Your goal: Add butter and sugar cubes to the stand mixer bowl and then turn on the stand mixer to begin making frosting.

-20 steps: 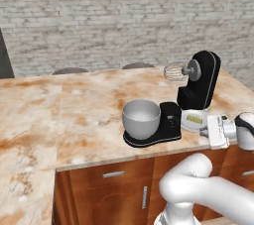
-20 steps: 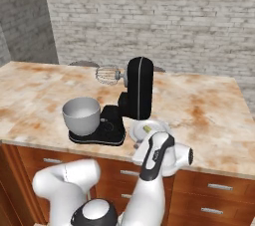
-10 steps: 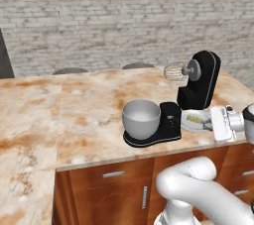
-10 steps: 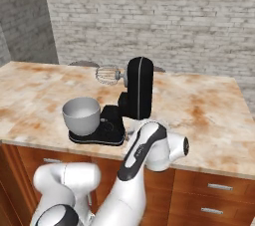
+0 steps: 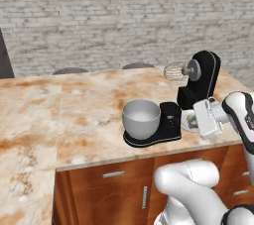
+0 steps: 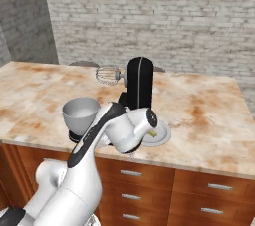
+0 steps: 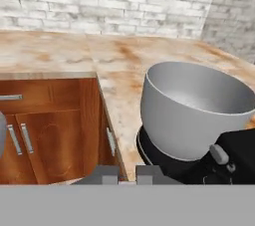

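Observation:
The black stand mixer (image 5: 199,78) (image 6: 139,83) stands on the counter with its head tilted up and the whisk (image 5: 173,72) in the air. The grey stand mixer bowl (image 5: 141,118) (image 6: 80,112) (image 7: 194,105) sits on the mixer's base; the part of its inside that I see is bare. A small pale butter stick (image 6: 153,133) lies on a white plate (image 6: 160,139) to the right of the mixer. My gripper (image 5: 198,120) (image 7: 127,177) hangs low beside the base, just right of the bowl, its fingertips a little apart. The sugar cubes are hidden.
The marble counter (image 5: 74,115) stretches left and back to a brick wall. Its front edge drops to wooden cabinets with handles (image 7: 25,138). A small knob (image 7: 219,154) sits on the mixer's base near my hand. My own arm (image 6: 99,135) covers part of the plate.
My hand has moved left from beyond the plate toward the mixer's base and bowl. The mixer, bowl and plate have stayed put.

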Motion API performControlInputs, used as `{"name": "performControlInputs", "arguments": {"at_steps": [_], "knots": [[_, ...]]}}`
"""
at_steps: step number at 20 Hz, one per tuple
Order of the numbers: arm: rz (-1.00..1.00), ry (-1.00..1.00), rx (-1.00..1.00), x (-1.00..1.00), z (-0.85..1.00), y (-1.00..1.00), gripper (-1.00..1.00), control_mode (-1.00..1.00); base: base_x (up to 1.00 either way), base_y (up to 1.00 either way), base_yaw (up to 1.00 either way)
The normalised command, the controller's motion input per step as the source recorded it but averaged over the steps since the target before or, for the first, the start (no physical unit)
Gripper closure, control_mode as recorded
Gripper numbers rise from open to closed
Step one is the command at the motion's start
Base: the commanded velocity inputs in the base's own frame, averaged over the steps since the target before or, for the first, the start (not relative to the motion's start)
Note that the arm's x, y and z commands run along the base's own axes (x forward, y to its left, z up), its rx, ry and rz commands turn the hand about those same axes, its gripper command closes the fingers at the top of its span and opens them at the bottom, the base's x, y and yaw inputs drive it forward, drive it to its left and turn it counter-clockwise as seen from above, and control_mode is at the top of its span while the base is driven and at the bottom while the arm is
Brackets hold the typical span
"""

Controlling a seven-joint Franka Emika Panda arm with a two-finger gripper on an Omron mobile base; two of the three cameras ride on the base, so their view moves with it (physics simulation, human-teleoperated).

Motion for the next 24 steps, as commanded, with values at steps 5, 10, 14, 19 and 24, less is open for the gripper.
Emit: {"name": "performControlInputs", "arguments": {"at_steps": [5,10,14,19,24], "knots": [[0.00,0.11,-0.15,-0.28,0.61,0.74,1.00,-1.00,0.00,0.00,0.00],[0.00,0.12,-0.16,-0.03,0.56,0.57,1.00,-1.00,0.00,0.00,0.00],[0.00,0.06,-0.16,0.00,0.51,0.48,1.00,-1.00,0.00,0.00,0.00],[0.00,0.06,-0.17,0.23,0.41,0.38,1.00,-1.00,0.00,0.00,0.00],[0.00,0.07,-0.17,0.46,0.13,0.20,1.00,-1.00,0.00,0.00,0.00]]}}
